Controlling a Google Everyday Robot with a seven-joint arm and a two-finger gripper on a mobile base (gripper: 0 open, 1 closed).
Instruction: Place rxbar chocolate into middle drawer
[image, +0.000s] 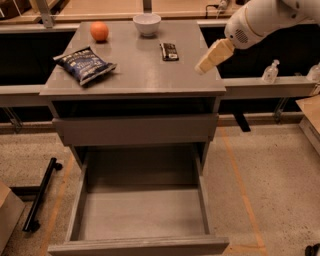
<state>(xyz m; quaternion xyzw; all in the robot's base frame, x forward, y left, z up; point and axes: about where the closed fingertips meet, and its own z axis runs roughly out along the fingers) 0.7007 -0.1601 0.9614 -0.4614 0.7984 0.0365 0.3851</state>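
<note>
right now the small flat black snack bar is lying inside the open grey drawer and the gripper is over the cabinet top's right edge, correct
Not quite. The camera view shows the small flat black snack bar lying on the grey cabinet top, near the white bowl, not inside the open grey drawer. The gripper is indeed over the top's right edge.

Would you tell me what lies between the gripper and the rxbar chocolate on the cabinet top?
Nothing: the camera view shows only bare grey cabinet top between the rxbar chocolate and the gripper, which hangs near the top's right edge.
</note>
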